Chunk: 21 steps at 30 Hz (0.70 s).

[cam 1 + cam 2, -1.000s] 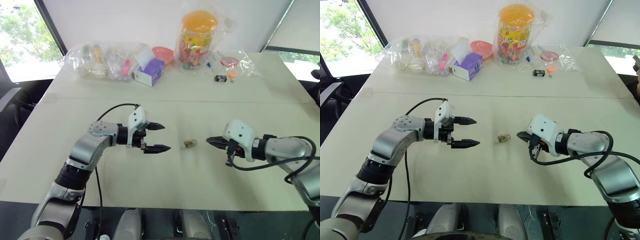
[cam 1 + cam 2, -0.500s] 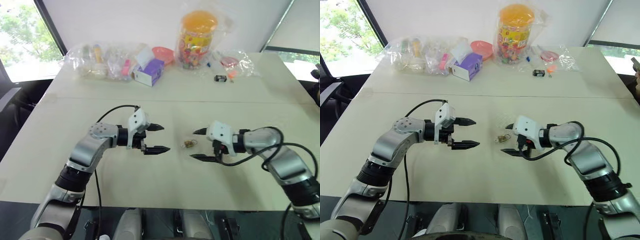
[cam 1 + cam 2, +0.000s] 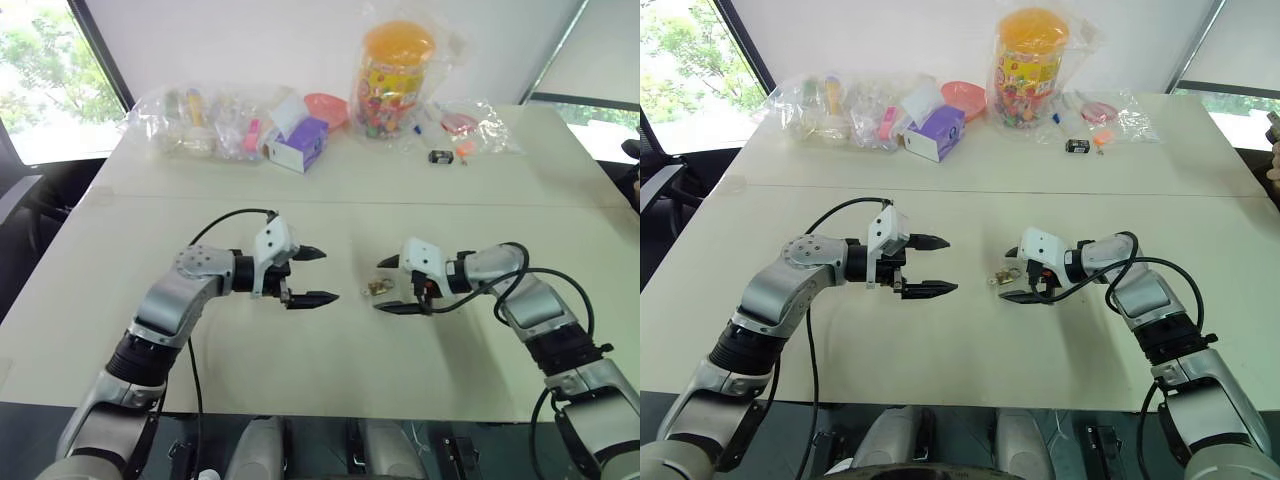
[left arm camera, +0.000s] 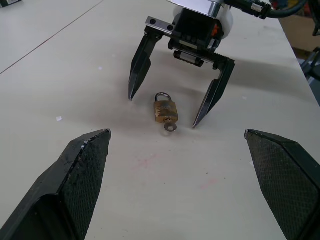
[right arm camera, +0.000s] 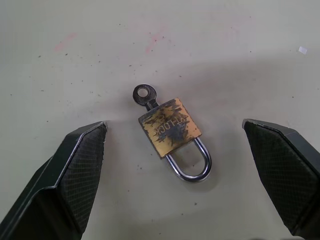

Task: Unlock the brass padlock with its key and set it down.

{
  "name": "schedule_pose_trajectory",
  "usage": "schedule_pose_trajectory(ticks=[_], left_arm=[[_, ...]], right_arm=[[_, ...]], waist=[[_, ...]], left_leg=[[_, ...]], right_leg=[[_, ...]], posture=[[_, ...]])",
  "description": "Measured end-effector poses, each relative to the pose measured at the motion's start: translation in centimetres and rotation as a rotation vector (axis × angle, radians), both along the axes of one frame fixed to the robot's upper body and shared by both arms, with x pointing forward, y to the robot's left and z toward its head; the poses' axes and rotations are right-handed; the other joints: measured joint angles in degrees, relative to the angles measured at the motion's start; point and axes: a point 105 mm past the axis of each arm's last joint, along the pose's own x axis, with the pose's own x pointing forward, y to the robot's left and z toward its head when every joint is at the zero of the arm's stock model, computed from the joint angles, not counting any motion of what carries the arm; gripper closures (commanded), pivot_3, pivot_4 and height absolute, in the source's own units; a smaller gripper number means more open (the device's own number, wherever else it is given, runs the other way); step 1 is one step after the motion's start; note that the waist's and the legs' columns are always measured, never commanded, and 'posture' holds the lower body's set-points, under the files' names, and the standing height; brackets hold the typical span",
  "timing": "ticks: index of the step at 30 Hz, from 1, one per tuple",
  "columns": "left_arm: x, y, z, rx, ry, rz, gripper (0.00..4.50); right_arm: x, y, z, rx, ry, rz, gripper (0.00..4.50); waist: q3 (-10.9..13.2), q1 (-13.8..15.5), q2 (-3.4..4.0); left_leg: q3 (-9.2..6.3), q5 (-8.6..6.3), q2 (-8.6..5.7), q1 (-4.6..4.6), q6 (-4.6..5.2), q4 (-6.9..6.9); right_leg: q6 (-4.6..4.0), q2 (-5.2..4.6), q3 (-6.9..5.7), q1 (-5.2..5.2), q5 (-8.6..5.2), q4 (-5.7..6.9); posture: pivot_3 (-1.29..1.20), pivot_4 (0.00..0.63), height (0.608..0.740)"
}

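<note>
A tall jar (image 3: 397, 75) full of bright bits stood in a clear bag at the far edge of the table (image 3: 330, 370), near more bags (image 3: 210, 122) of small things. One padlock (image 5: 172, 132) lay flat between the wide-open right gripper (image 3: 385, 285) fingers, not touching them. Its key (image 5: 143, 96), seen in the wrist views, stuck out of it. The left gripper (image 3: 318, 275) was open too, near the padlock.

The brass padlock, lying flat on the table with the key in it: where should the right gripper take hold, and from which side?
Likely the flat brass body of the brass padlock, pinched across its two narrow sides. The right gripper is open, with a finger on either side of the lock, so closing from above looks right. That leaves the key and the shackle free at either end.
</note>
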Motion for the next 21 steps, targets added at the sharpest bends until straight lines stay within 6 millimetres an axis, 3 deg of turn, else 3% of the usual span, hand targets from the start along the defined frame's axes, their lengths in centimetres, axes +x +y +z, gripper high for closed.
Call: schedule_pose_trajectory(ticks=[4, 9, 17, 21], left_arm=[[-0.1, 0.2, -0.2, 0.005, 0.004, 0.009, 0.00], [-0.2, 0.7, -0.5, 0.022, 0.005, 0.026, 0.00], [-0.2, 0.8, -0.5, 0.008, 0.040, 0.018, 0.00], [0.5, 0.6, 0.0, -0.028, 0.079, 0.013, 0.00]], right_arm=[[0.1, 0.4, -0.2, 0.006, 0.001, 0.031, 1.30], [0.1, 0.7, -0.5, 0.005, 0.000, 0.064, 3.80], [-0.1, 0.4, -0.2, -0.018, -0.098, 0.033, 3.80], [-0.1, 0.2, 1.5, -0.060, -0.378, -0.017, 3.80]], waist=[[0.00, -0.61, 0.01], [-0.02, -0.92, 0.02], [-0.02, -0.73, 0.02], [-0.01, -0.58, 0.04]], left_leg=[[0.00, 0.01, 0.02, 0.02, -0.01, 0.00], [0.00, 0.02, 0.02, 0.09, -0.03, 0.00], [-0.01, 0.02, 0.01, 0.07, -0.03, 0.00], [0.01, 0.02, -0.04, -0.08, -0.04, 0.01]], right_leg=[[0.00, -0.01, 0.00, 0.00, 0.00, 0.03], [0.00, -0.05, 0.01, 0.07, 0.01, 0.06], [0.00, -0.09, 0.01, 0.05, 0.01, 0.08], [0.00, -0.13, 0.01, -0.08, 0.01, 0.07]], posture=[[0.00, 0.150, 0.740], [0.00, 0.150, 0.740], [0.00, 0.150, 0.740], [0.00, 0.150, 0.740]])
